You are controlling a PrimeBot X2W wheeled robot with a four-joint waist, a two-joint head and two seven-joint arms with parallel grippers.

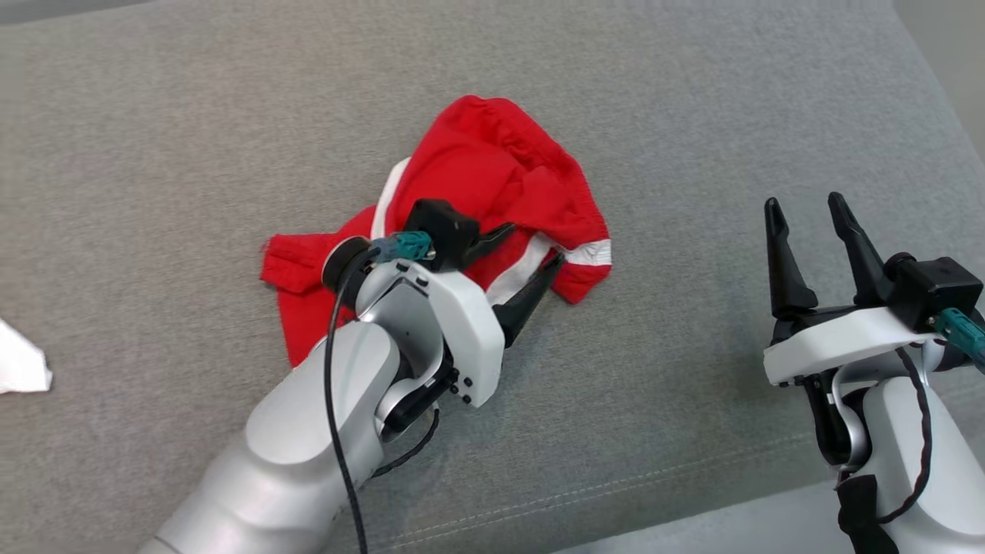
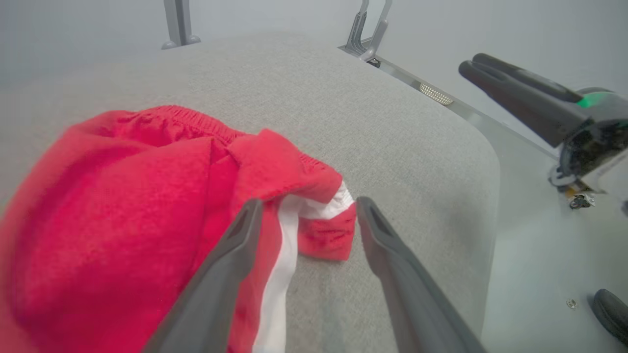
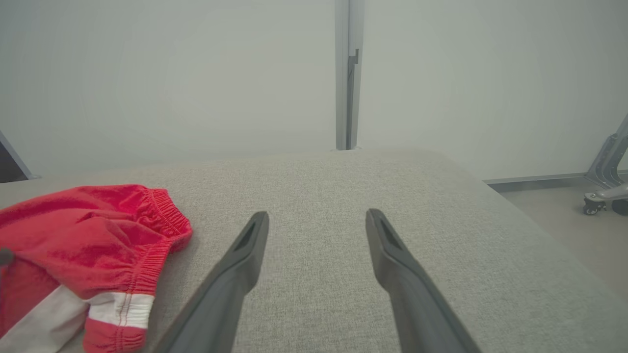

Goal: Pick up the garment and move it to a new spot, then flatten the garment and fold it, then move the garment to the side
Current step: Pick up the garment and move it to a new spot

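Red garment (image 1: 477, 165) w/ white stripes lies crumpled, elastic waistband up top, near the middle of the grey cushion (image 1: 692, 115). L gripper (image 1: 535, 246) sits right over its stripe-side edge, jaws spread apart, nothing clamped; in the left wrist view one of its fingers (image 2: 230, 264) lies across the red cloth, the white stripe showing btwn the two. R gripper (image 1: 804, 201) is well apart to the right, jaws wide, empty, over bare cushion. Small white item (image 1: 19, 365) at the far left edge.

Grey cushion (image 1: 692, 115), white scrap (image 1: 19, 362), wheeled base (image 3: 596, 201)
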